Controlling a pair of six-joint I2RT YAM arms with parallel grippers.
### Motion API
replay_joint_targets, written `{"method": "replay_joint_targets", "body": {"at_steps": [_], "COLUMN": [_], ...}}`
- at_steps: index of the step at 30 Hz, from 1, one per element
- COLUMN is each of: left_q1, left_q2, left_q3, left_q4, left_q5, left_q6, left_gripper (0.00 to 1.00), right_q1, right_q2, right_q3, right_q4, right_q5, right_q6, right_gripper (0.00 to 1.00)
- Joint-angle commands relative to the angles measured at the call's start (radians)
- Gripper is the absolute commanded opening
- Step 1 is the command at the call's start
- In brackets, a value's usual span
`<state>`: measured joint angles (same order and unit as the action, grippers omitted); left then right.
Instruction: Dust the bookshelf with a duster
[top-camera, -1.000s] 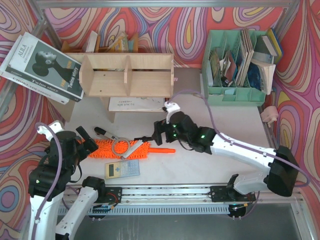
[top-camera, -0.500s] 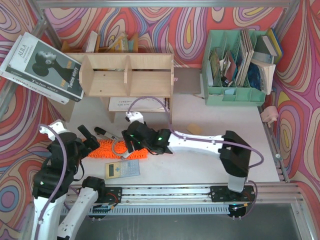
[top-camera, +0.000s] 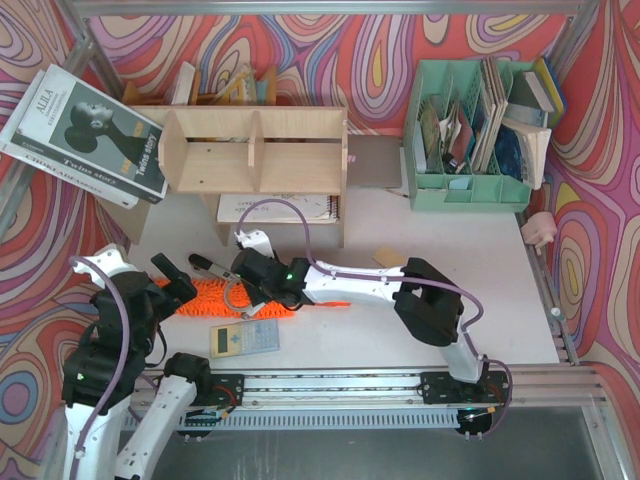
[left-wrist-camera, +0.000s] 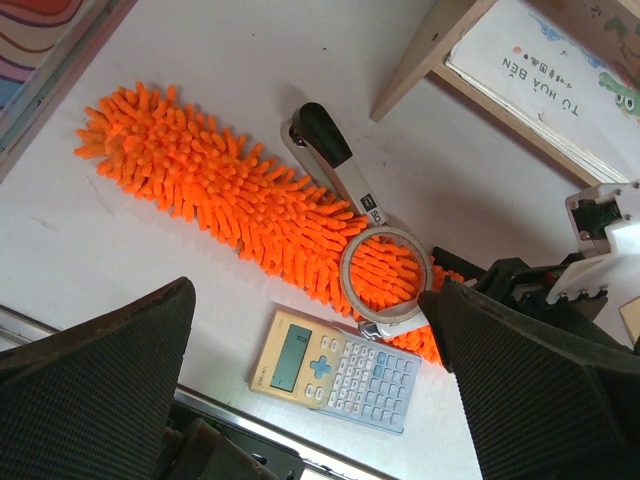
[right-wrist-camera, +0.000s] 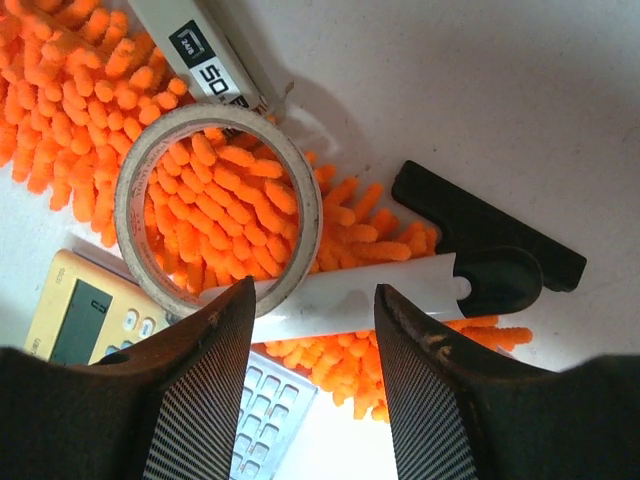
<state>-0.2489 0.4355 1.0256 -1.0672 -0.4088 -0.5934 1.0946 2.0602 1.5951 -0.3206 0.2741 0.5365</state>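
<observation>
Hovering right tool (right-wrist-camera: 312, 300), seemingly over duster (right-wrist-camera: 60, 100)

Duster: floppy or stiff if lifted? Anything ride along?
The duster looks soft and light with its shaggy pile, but it likely stays fairly stiff when lifted. The tape roll lying on it would probably roll off. Pushed, the fibres should drag rather than slide.

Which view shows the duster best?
Left wrist: nearly all the fluff of the duster shows, a tape roll on it. From the top, the right arm covers part of it. The right wrist shows only a patch around the roll.
</observation>
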Motion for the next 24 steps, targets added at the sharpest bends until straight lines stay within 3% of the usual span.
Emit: {"method": "replay_joint_targets", "body": {"at_steps": [1,24], "left_q1": [-0.004,-0.004], "left_q2": [0.002,-0.001], "left_q3": [-0.011,-0.013], "left_q4": [0.016,0.021], "left_q5": [-0.008,-0.002], "left_q6": [0.015,0.018], "left_gripper": [0.98,0.98], "right_q1": [0.003,0.003], "right_q2": [0.038,0.170], "right_q3": [0.062,0.208], "right_q4": [-0.048,-0.133], "right_q5": [0.040,0.085], "right_q6": [-0.001,-0.006], "right_gripper": [0.51,0.30]}}
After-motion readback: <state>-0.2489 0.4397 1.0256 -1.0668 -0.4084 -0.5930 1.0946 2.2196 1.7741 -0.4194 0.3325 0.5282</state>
